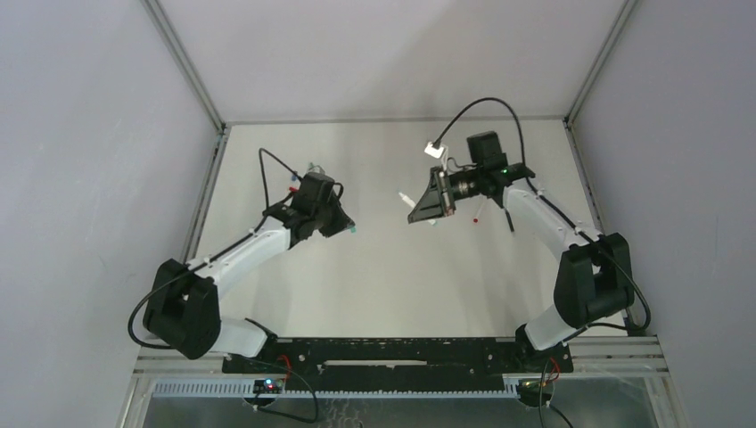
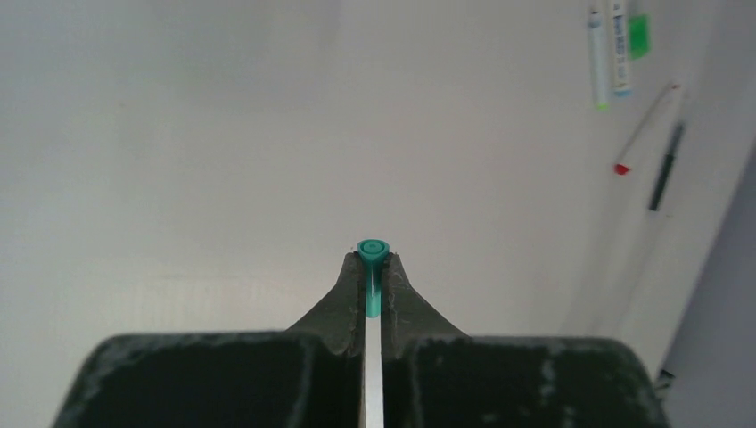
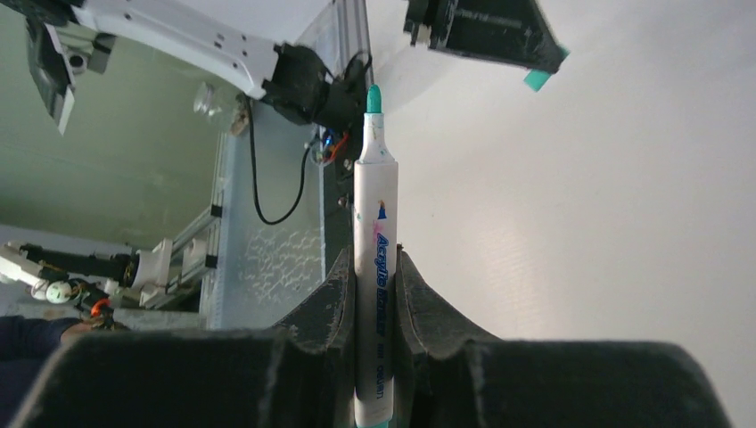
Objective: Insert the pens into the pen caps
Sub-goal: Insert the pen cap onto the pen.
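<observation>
Left gripper (image 2: 373,265) is pinching a teal cap (image 2: 372,249) between almost-closed fingertips, centre of the left wrist frame. Right gripper (image 3: 375,267) is clamping a white acrylic pen (image 3: 374,196) by the barrel, jaws partly apart around it, with the teal tip pointing toward the frame's top. Spare pens (image 2: 599,62) are lying at upper right of the left wrist frame, with a red-tipped pen (image 2: 646,129) and a thin dark pen (image 2: 666,167) just below.
</observation>
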Available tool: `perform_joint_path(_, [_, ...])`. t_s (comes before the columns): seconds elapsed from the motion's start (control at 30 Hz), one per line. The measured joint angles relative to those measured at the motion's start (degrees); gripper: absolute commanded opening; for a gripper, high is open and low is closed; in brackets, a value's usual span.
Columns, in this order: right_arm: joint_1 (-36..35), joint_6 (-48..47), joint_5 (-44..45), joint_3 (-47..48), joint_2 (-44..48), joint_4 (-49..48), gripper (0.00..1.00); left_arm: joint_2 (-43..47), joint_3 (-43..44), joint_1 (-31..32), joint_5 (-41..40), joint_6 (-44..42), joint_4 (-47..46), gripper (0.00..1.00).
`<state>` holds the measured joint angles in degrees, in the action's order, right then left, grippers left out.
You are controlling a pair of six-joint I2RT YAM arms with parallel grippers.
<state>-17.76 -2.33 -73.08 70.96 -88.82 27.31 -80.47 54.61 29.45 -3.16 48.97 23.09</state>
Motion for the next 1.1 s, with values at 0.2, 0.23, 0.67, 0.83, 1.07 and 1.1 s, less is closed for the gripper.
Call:
perform_joint_path(0.2, [-8.72, 1.20, 8.31, -5.97, -1.86, -3.56, 0.00, 3.58, -7.45, 0.00, 2.78, 9.73, -7.78, 0.00])
perform_joint_path(0.23, [-10.01, 1.38, 9.99, -6.58, -2.56, -3.93, 0.00, 3.91, -8.81, 0.00, 2.95, 11.72, -8.90, 0.00])
perform_joint_path(0.67, [-16.17, 5.31, 24.30, -7.15, -11.41, -8.83, 0.00, 5.53, -15.93, 0.37, 3.85, 25.35, -16.81, 0.00])
perform_joint_path(0.83, [-18.32, 6.10, 26.43, -6.16, -14.95, -8.39, 0.00, 5.55, -15.93, 0.92, 3.80, 27.15, -18.01, 0.00])
perform_joint_path(1.07, [-20.33, 6.14, 26.95, -5.51, -15.74, -7.85, 0.00, 5.55, -15.93, 1.03, 3.78, 27.82, -18.14, 0.00])
perform_joint_path(1.1, [-20.35, 6.14, 26.97, -5.51, -15.74, -7.82, 0.00, 5.55, -15.93, 1.03, 3.78, 27.82, -18.14, 0.00])
